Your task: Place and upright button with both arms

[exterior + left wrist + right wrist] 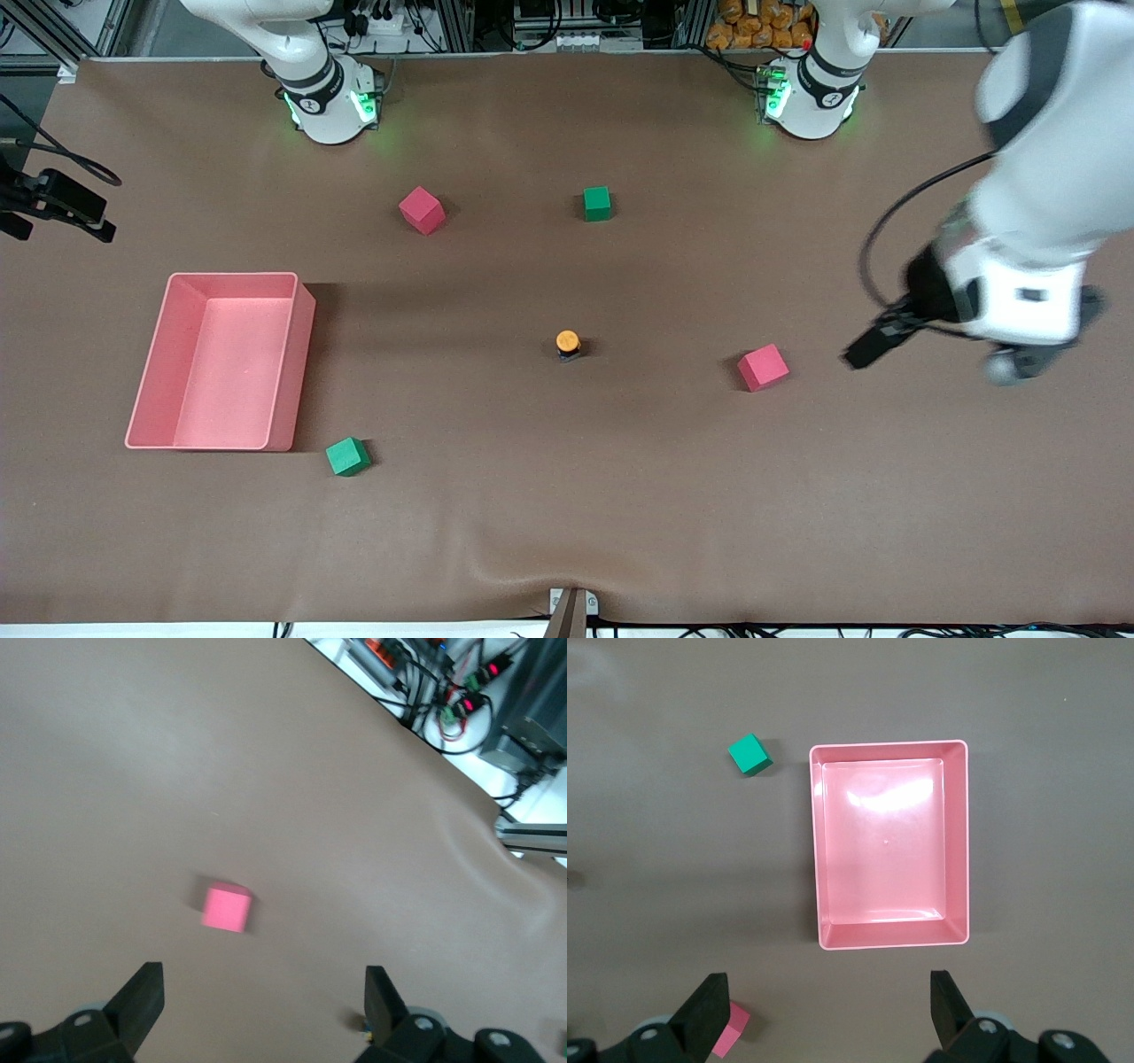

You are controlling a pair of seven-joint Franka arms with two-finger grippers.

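Observation:
The button stands with its orange cap up on its black body, near the middle of the brown table. It touches no gripper. The left arm's hand hangs in the air over the left arm's end of the table, beside a red cube. In the left wrist view the left gripper is open and empty, above bare table, with that red cube ahead of it. The right gripper is open and empty, high over the table by the pink bin. It is at the left edge of the front view.
The pink bin sits at the right arm's end, with a green cube by its nearer corner. A red cube and a green cube lie nearer the bases. The right wrist view shows the green cube and a red cube.

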